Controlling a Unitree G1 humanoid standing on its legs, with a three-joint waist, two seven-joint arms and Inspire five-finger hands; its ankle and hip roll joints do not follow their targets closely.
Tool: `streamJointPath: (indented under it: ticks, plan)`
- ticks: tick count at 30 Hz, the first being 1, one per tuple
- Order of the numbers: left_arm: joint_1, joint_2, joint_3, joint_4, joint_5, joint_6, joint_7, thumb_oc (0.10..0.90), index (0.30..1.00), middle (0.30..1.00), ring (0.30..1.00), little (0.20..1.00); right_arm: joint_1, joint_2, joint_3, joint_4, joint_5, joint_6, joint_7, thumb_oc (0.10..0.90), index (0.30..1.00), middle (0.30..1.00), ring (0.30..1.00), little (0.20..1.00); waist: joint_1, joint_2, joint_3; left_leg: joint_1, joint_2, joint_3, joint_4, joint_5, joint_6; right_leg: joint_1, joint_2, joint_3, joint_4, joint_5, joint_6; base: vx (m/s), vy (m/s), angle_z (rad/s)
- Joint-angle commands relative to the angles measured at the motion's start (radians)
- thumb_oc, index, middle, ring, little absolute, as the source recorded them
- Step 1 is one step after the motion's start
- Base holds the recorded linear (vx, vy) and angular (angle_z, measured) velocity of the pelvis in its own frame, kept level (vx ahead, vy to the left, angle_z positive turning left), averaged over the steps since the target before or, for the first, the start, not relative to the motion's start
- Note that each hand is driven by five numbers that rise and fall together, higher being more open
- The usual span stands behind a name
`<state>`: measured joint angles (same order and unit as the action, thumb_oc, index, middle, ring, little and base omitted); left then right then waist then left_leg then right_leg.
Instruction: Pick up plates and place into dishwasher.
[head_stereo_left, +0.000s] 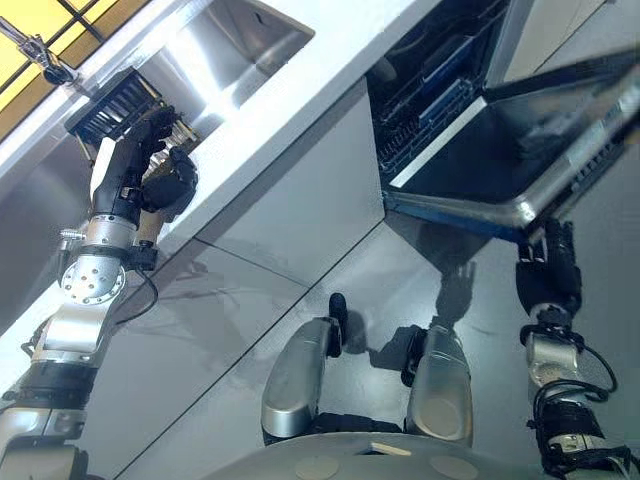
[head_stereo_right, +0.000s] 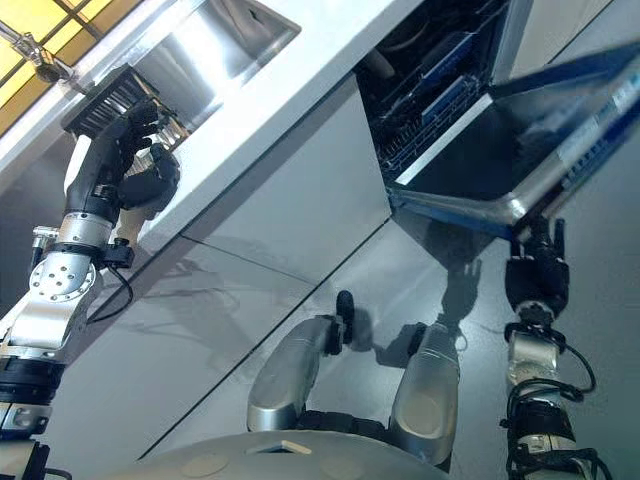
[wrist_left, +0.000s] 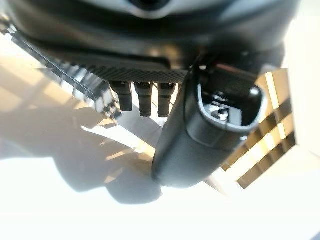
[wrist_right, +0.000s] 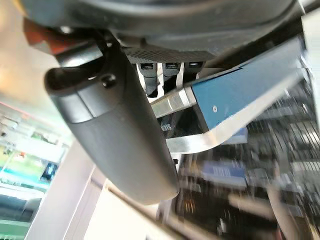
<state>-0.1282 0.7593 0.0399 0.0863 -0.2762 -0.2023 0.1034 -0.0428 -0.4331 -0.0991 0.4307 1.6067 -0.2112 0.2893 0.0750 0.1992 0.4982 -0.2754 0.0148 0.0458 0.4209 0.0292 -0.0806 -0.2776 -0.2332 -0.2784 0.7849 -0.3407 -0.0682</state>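
Note:
A dark slatted dish rack (head_stereo_left: 112, 106) stands over the steel sink in the white counter (head_stereo_left: 300, 90). My left hand (head_stereo_left: 150, 165) is raised against the rack's near edge, its fingers (wrist_left: 141, 97) loosely extended toward it and nothing between them and the thumb (wrist_left: 210, 135). I cannot make out a plate in the rack. At the right the dishwasher door (head_stereo_left: 500, 150) hangs open, with the blue-trimmed racks (head_stereo_left: 430, 85) inside. My right hand (head_stereo_right: 535, 270) points forward and somewhat down just under the door's front edge (wrist_right: 235, 95), open and holding nothing.
A faucet (head_stereo_left: 38, 52) rises behind the sink at the far left. Grey cabinet fronts (head_stereo_left: 290, 210) run below the counter. The open door juts out over the grey floor (head_stereo_left: 420, 270) at the right.

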Motion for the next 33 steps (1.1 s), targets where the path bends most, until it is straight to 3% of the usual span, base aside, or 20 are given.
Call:
streamJointPath:
  ticks: [1,6,12,18,20,22,23,28,32,33]
  plan:
    - [-0.025,0.035,0.067,-0.029,0.0,-0.052,-0.018,0.8,0.9,0.9,0.9,0.9,-0.314,0.106,0.249,-0.413,-0.227,0.171,0.229,0.8,0.9,0.9,0.9,0.9,0.041,-0.016,-0.053,-0.066,-0.055,0.061,0.093,-0.032,0.038,0.075,0.054,0.002,-0.038,0.043,0.014,0.19,0.051,-0.27]
    - [0.004,0.042,0.079,-0.028,-0.008,-0.034,-0.053,0.8,0.9,0.9,0.9,0.9,-0.311,0.132,0.298,-0.485,-0.336,0.209,0.198,0.8,0.9,0.9,0.9,0.9,0.055,-0.029,-0.051,-0.062,-0.063,0.048,0.128,-0.026,0.044,0.099,0.052,0.005,-0.013,0.037,0.009,0.2,0.073,0.01]
    - [0.04,0.033,0.095,-0.018,0.007,-0.027,-0.1,0.8,0.9,0.9,0.9,0.9,-0.305,0.158,0.324,-0.516,-0.381,0.225,0.141,0.8,0.9,0.9,0.9,0.9,0.083,-0.046,-0.076,-0.013,-0.079,0.039,0.111,-0.029,0.06,0.166,0.05,-0.002,-0.044,0.056,0.019,0.23,0.093,0.25]
    - [0.086,0.042,0.122,-0.002,0.018,-0.042,-0.167,0.8,0.9,0.9,0.9,0.9,-0.283,0.186,0.326,-0.504,-0.429,0.153,0.009,0.8,0.9,0.9,0.9,0.9,0.119,-0.071,-0.12,0.052,-0.092,0.036,0.087,-0.078,0.093,0.224,0.03,-0.034,-0.081,0.084,0.044,0.19,0.07,0.31]
    - [0.096,0.052,0.131,0.006,0.013,-0.048,-0.179,0.8,0.9,0.9,0.9,0.9,-0.271,0.194,0.315,-0.485,-0.508,0.098,-0.105,0.8,0.9,0.9,0.9,0.9,0.124,-0.081,-0.13,0.072,-0.096,0.035,0.077,-0.087,0.102,0.232,0.023,-0.042,-0.093,0.096,0.057,0.09,0.057,0.18]
    - [0.107,0.063,0.14,-0.004,0.012,-0.041,-0.171,0.8,0.9,0.9,0.9,0.9,-0.237,0.198,0.285,-0.431,-0.719,0.034,-0.278,0.8,0.9,0.9,0.9,0.9,0.123,-0.091,-0.147,0.109,-0.099,0.034,0.036,-0.086,0.113,0.24,0.02,-0.046,-0.125,0.118,0.083,0.0,0.045,0.18]
    - [0.111,0.064,0.144,-0.014,0.009,-0.037,-0.162,0.8,0.9,0.9,0.9,0.9,-0.216,0.198,0.275,-0.423,-0.779,0.024,-0.314,0.8,0.9,0.9,0.9,0.9,0.12,-0.095,-0.154,0.125,-0.099,0.033,0.012,-0.082,0.117,0.243,0.021,-0.046,-0.144,0.129,0.095,-0.04,0.024,0.11]
    - [0.161,0.059,0.194,-0.075,-0.008,-0.045,-0.102,0.8,0.9,0.9,0.9,0.9,-0.042,0.192,0.215,-0.412,-0.869,0.026,-0.306,0.8,0.9,0.9,0.9,0.9,0.091,-0.117,-0.193,0.19,-0.099,0.034,-0.115,-0.06,0.13,0.254,0.032,-0.028,-0.295,0.193,0.15,-0.17,-0.006,-0.01]
    - [0.188,0.036,0.225,-0.129,-0.006,-0.049,-0.031,0.8,0.9,0.9,0.9,0.9,0.078,0.164,0.178,-0.329,-1.075,0.011,-0.273,0.8,0.9,0.9,0.9,0.9,0.048,-0.139,-0.233,0.209,-0.091,0.037,-0.215,-0.028,0.122,0.261,0.078,0.001,-0.431,0.235,0.159,-0.29,-0.049,0.05]
    - [0.184,0.024,0.224,-0.149,0.005,-0.047,0.004,0.8,0.9,0.9,0.9,0.9,0.122,0.136,0.18,-0.273,-1.199,-0.007,-0.291,0.8,0.9,0.9,0.9,0.9,0.031,-0.154,-0.246,0.221,-0.094,0.037,-0.254,-0.02,0.118,0.276,0.096,0.013,-0.481,0.241,0.159,-0.27,-0.063,-0.04]
